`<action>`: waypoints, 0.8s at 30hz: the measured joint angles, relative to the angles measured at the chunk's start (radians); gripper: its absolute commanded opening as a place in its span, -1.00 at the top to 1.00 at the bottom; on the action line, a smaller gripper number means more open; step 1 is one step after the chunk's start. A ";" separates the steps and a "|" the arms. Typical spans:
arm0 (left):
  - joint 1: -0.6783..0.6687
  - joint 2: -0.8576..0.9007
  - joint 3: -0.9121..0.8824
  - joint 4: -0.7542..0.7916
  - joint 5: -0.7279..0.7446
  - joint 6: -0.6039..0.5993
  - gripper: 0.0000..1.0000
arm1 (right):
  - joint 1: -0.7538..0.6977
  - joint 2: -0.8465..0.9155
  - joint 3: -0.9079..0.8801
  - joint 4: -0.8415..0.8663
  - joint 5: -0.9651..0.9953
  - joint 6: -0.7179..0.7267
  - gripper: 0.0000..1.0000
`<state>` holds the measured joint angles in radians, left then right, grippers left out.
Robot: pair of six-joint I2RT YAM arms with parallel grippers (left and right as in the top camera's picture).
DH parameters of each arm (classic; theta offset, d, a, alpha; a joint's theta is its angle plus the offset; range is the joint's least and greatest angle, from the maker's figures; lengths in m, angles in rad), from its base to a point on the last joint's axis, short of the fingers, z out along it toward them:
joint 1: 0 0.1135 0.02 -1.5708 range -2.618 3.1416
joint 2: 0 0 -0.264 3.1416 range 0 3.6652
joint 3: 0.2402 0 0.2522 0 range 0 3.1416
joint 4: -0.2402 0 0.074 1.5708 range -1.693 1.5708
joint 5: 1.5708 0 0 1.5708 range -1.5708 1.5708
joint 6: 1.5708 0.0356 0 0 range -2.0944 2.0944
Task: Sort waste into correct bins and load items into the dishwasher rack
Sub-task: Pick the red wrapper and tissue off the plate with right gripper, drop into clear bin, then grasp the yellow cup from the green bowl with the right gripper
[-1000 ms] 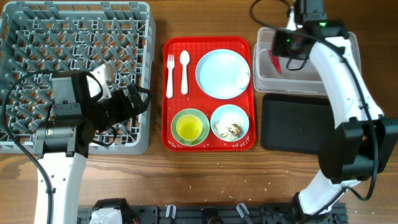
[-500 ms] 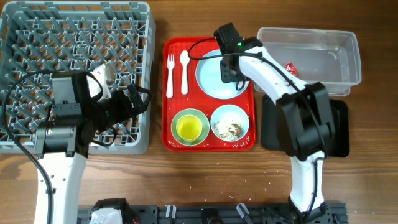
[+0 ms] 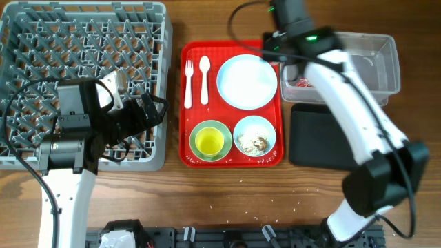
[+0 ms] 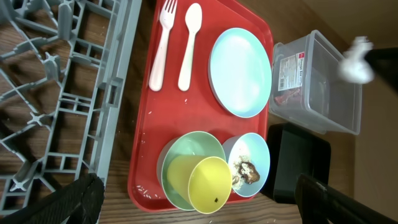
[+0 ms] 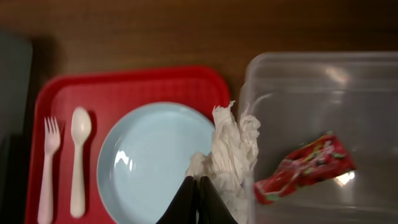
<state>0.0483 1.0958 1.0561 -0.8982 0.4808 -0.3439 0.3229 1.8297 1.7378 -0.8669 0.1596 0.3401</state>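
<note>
My right gripper [image 5: 199,186] is shut on the crumpled white napkin [image 5: 229,148] and holds it above the edge between the white plate [image 3: 246,81] and the clear tub [image 3: 372,65]. In the overhead view it is at the tub's left end [image 3: 280,54]. The red wrapper [image 5: 305,168] lies in the tub. Fork [image 3: 188,83] and spoon [image 3: 204,79] lie on the red tray [image 3: 231,160]. The yellow cup [image 4: 208,183] sits in the green bowl [image 3: 211,141]. The blue bowl [image 3: 254,136] holds rice scraps. My left gripper [image 3: 148,114] is open over the right edge of the rack [image 3: 83,69].
The black tray [image 3: 320,134] lies in front of the clear tub, right of the red tray. Rice grains are scattered on the wood near the table's front edge [image 3: 296,203]. The right arm arches over the tub and black tray.
The right gripper went from the tub to the plate, closed on the napkin and lifted it toward the tub. The wrapper now lies in the tub. The left arm has not moved.
</note>
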 measured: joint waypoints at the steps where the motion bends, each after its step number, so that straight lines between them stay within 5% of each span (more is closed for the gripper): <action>1: 0.000 0.000 0.000 0.000 0.000 0.000 -1.00 | -0.037 -0.008 0.002 0.000 -0.002 0.000 0.03; 2: 0.000 0.000 0.000 0.000 0.000 0.000 -1.00 | -0.080 -0.005 0.000 0.001 -0.013 -0.003 -0.51; 3: 0.000 0.000 0.000 0.000 0.000 0.000 -1.00 | -0.138 0.007 -0.008 0.013 -0.044 -0.024 -0.54; 9: 0.000 0.000 0.000 0.000 0.000 0.000 -1.00 | -0.236 -0.008 -0.016 -0.056 -0.253 -0.109 -0.44; 15: 0.000 0.000 0.000 -0.010 -0.002 -0.002 -1.00 | 0.027 -0.315 -0.036 -0.362 -0.376 -0.063 -0.37; 19: 0.000 0.000 0.003 -0.048 -0.001 -0.003 -1.00 | 0.177 -0.300 -0.353 -0.262 -0.298 0.086 -0.26; 24: 0.000 -0.016 0.003 -0.073 0.000 0.001 -0.99 | 0.190 -0.281 -0.641 -0.070 -0.266 0.149 -0.24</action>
<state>0.0483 1.0794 1.0592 -0.9710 0.4808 -0.3428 0.5129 1.5486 1.0969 -0.9367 -0.1062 0.4892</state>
